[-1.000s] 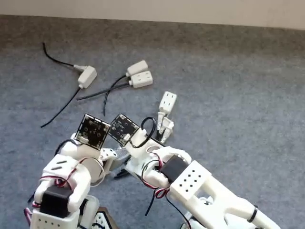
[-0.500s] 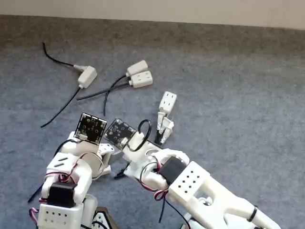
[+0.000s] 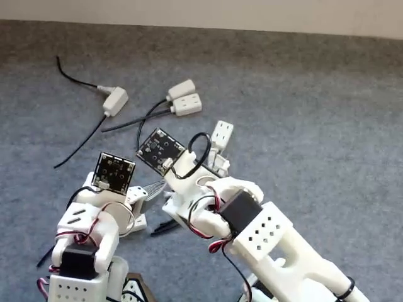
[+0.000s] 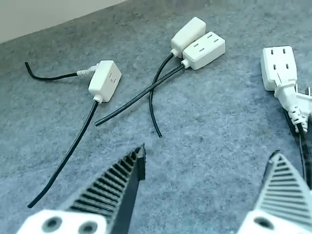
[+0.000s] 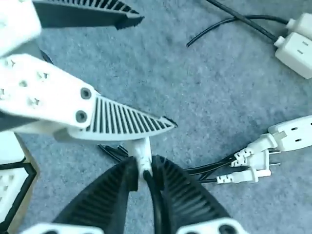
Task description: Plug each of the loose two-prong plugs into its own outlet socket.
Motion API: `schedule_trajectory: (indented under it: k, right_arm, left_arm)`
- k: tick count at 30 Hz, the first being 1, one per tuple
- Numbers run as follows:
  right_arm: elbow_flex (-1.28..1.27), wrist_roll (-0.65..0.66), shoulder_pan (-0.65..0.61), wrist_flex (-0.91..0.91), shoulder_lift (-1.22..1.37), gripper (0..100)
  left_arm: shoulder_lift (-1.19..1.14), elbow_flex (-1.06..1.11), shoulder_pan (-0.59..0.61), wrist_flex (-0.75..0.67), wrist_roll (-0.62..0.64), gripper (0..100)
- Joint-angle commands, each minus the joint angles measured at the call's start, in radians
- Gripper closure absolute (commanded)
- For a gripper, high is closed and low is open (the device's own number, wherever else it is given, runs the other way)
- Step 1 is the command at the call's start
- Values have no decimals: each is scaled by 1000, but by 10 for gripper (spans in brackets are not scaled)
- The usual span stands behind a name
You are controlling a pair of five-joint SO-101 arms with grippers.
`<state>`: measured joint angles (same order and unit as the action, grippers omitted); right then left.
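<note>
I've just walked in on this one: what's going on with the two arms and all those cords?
The right tool is shut on a white plug with a black cord, low over the grey mat. The left tool hangs open close by, holding nothing. Two loose plugs lie beside one socket block, and other socket blocks lie farther off. One plug appears to be seated already.

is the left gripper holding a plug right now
No, the left gripper is wide open, with nothing between its fingers.
</note>
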<state>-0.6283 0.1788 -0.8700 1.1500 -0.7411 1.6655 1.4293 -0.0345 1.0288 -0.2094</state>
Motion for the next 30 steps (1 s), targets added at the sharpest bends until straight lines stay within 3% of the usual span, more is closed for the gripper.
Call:
schedule_trajectory:
  k: [1, 6, 13, 18, 24, 30]
  right_arm:
    - [97, 9, 33, -1, -7, 991]
    - [54, 14, 36, 16, -5, 991]
    - [-128, 35, 35, -64, -5, 991]
    - [-131, 41, 35, -58, -5, 991]
    - [-111, 43, 28, -61, -5, 991]
    - [-13, 35, 16, -42, 45, 991]
  left_arm:
    - [-8, 7, -21, -2, -9, 617]
    - [-12, -45, 35, 3, 0, 617]
    - [-136, -372, 99, 178, 87, 617]
    - [-562, -751, 206, 221, 86, 617]
    - [-1182, -1262, 392, 420, 51, 617]
    - [-1564, -1586, 613, 491, 48, 617]
